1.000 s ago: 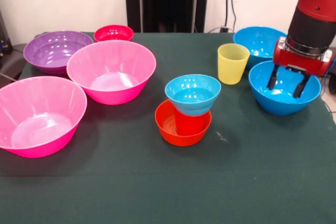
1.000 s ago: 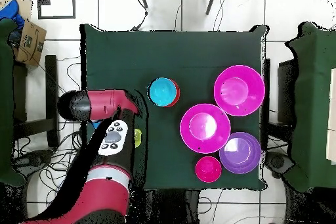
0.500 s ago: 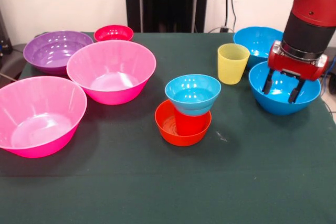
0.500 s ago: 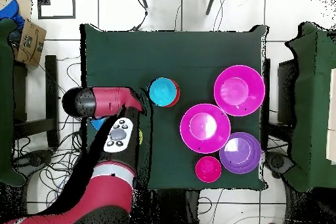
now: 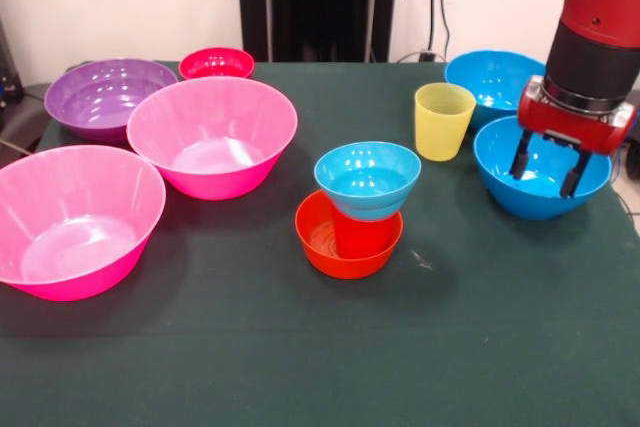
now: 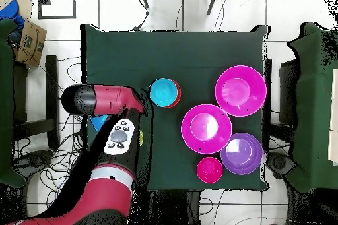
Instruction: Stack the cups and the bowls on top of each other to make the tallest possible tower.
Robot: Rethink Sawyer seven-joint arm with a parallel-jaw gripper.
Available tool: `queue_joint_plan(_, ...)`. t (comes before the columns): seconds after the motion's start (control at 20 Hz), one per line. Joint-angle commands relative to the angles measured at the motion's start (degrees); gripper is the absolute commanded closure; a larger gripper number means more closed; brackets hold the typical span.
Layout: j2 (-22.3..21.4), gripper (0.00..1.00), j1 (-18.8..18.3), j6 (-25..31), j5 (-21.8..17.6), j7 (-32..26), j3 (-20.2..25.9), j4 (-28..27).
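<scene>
Hovering, fingers spread and empty, the black two-finger gripper over the large glossy blue plastic bowl near the table's right edge (front view). Still to come: closing on one wall of the rim only, then lifting straight. Waiting mid-table: the tower of small orange bowl, red cup, small light-blue bowl. Centring carefully before release; risking toppling otherwise.

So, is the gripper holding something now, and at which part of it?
Nothing is held. The gripper is open and empty, over the large blue bowl.
</scene>
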Motion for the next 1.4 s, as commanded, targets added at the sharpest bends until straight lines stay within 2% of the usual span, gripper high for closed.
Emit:
queue_joint_plan(0.05,0.64,0.0,2.36,6.62,6.34,20.94,-0.39,-0.57)
queue_joint_plan(0.4,0.29,0.0,4.93,4.58,8.13,23.08,-1.34,4.13)
queue_joint_plan(0.55,-0.49,0.0,5.69,3.6,9.37,24.84,-0.23,6.75)
queue_joint_plan(0.75,1.38,0.0,7.85,-0.24,10.37,27.19,0.28,8.21)
queue_joint_plan(0.95,5.63,0.0,10.95,-4.06,10.77,29.68,-0.47,6.81)
queue_joint_plan(1.2,10.46,0.0,15.07,-1.89,8.82,29.62,-3.91,2.11)
queue_joint_plan(1.4,12.72,0.0,16.83,-1.75,9.09,29.69,-5.02,0.27)
